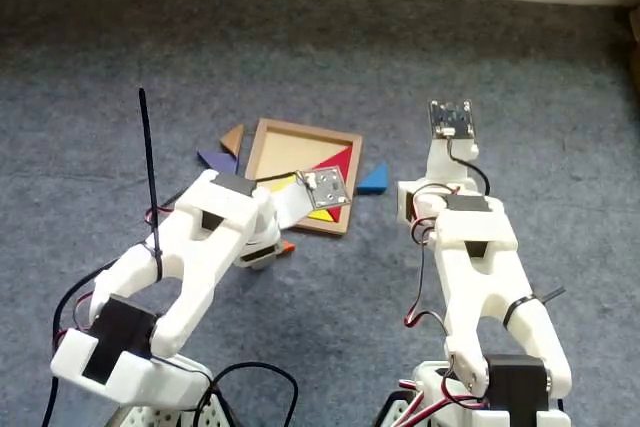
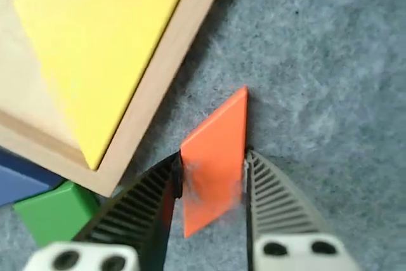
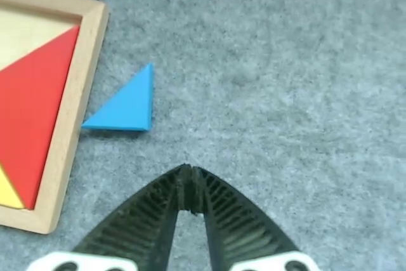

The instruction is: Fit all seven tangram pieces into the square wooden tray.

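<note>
The square wooden tray (image 1: 262, 145) lies mid-table and holds a red triangle (image 1: 338, 162) and a yellow triangle (image 2: 95, 49). My left gripper (image 2: 212, 158) is at the tray's near corner, on the carpet just outside the rim (image 2: 158, 80), shut on an orange piece (image 2: 214, 169) that stands between its fingers. A green piece (image 2: 54, 211) and a dark blue piece (image 2: 19, 176) lie close by. My right gripper (image 3: 189, 179) hangs shut and empty over bare carpet, right of a light blue triangle (image 3: 127, 106) beside the tray's right side (image 3: 76, 112).
A tan triangle (image 1: 232, 139) and a purple piece (image 1: 215, 160) lie off the tray's far left corner. A thin black cable (image 1: 148, 167) stands up by the left arm. Grey carpet stretches open to the right and in front.
</note>
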Robot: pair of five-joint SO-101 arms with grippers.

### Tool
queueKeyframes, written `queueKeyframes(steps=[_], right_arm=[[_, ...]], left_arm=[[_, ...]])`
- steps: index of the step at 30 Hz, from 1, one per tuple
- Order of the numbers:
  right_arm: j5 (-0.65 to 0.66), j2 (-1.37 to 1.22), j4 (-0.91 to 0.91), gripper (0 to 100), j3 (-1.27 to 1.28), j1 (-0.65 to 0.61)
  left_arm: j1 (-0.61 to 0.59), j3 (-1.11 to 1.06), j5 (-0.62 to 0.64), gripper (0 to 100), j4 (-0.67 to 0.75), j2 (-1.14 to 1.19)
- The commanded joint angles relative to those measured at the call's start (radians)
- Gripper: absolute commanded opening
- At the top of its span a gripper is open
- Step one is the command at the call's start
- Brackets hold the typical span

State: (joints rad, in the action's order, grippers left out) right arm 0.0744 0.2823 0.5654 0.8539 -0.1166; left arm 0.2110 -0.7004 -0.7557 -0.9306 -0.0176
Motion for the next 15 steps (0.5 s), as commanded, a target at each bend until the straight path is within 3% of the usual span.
queueKeyframes(steps=[1,8,15], right_arm=[[-0.003,0.042,-0.024,1.0,-0.005,0.012],[-0.003,0.042,-0.024,1.0,-0.005,0.012],[-0.003,0.042,-0.024,1.0,-0.005,0.012]], left_arm=[[0.01,0.021,0.048,7,0.011,-0.082],[0.008,0.028,0.259,7,-0.077,-0.305],[0.005,0.03,0.54,7,-0.032,-0.352]])
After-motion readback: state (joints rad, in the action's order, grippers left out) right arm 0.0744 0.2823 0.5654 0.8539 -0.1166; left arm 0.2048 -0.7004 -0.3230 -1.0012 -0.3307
